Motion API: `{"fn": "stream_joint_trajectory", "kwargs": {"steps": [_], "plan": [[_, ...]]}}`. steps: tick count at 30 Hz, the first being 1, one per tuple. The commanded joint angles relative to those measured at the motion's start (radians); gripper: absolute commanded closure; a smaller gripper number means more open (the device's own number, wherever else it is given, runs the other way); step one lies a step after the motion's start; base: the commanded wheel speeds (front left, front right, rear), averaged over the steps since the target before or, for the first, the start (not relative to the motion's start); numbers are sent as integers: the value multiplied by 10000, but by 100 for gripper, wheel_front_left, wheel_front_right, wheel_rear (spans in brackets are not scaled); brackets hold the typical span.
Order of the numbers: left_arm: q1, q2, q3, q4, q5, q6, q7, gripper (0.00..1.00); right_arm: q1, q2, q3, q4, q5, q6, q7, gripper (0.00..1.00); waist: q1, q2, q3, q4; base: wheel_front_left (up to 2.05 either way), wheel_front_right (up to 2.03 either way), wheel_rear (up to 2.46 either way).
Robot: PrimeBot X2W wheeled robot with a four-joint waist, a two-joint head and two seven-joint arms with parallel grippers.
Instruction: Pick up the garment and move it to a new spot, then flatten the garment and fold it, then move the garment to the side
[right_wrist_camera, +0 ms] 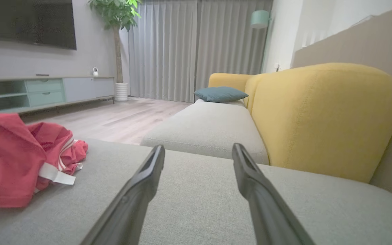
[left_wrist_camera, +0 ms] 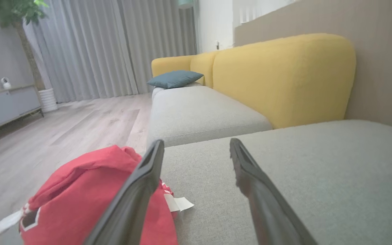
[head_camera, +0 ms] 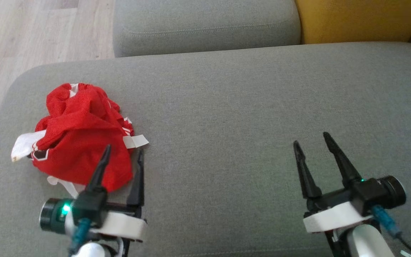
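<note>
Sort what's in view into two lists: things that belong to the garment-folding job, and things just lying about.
Job:
- red garment, crumpled on the grey cushion
- left gripper, open beside it
- right gripper, open

Lying about:
- blue pillow
- yellow backrest
- potted plant

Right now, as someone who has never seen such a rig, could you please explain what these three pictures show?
This is a wheeled robot with two arms, each ending in two long dark fingers. One picture looks down from its head; the other two look along each gripper from wrist cameras. The left gripper and the right gripper are both open and hold nothing. On the grey sofa cushion lies a crumpled red garment with white trim, in front of the left gripper, one finger overlapping its near edge. Behind are a yellow backrest, a blue pillow and a wooden floor.
</note>
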Motion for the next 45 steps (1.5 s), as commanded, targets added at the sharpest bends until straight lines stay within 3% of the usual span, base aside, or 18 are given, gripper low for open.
{"fn": "stream_joint_trajectory", "kwargs": {"steps": [1,8,12,17,28,45], "plan": [[-213,-156,635,-363,-266,-151,-122,0,-279,-64,162,-261,356,-7,-105,0,0,-1,-8,6,0,0,0],[205,-961,1877,-5,-860,-1161,-122,0,-140,-64,-343,137,2711,-7,-105,0,0,-1,-73,-34,0,0,0],[307,-1174,2168,366,-773,-1626,-122,0,-135,-64,-350,391,2823,-7,-105,0,0,-1,-104,-79,0,0,0],[305,-1319,2443,589,-684,-1908,-122,0,-130,-64,-318,522,2834,-7,-105,0,0,-1,-120,-108,0,0,0],[276,-1379,2646,776,-689,-2026,-122,0,-62,-64,-256,608,2904,-7,-105,0,0,-1,-123,398,0,0,0],[406,-1383,2978,895,-557,-2023,-122,0,81,-64,618,809,3513,-7,-105,0,0,-1,-134,2735,0,0,0]]}}
